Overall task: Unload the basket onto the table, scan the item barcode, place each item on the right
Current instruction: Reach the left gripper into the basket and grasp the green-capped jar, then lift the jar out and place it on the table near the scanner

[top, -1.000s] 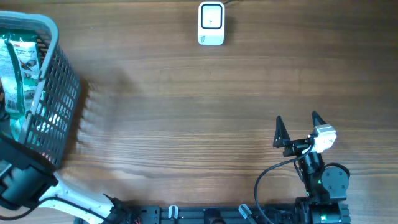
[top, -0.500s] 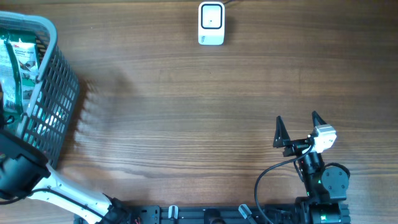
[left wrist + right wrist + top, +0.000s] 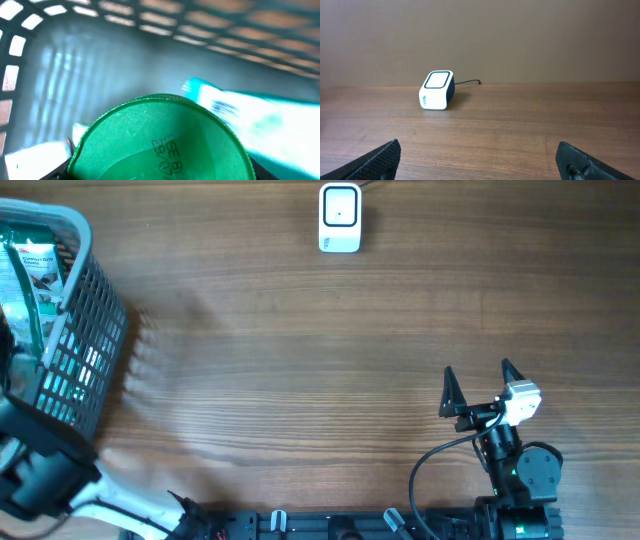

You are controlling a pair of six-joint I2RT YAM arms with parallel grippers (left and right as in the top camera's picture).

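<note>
At the far left, inside the basket point(image 3: 95, 330), the green-topped item point(image 3: 160, 135) is framed by the left hand point(image 3: 157, 170); it is clenched on it. If only the rim is caught, the item may be dropped or snagged on the packet point(image 3: 260, 115) when lifted. No barcode is seen, so the wrong face may be shown to the scanner point(image 3: 339, 218), far middle. The right hand point(image 3: 478, 370) is spread wide, empty, near right.
</note>
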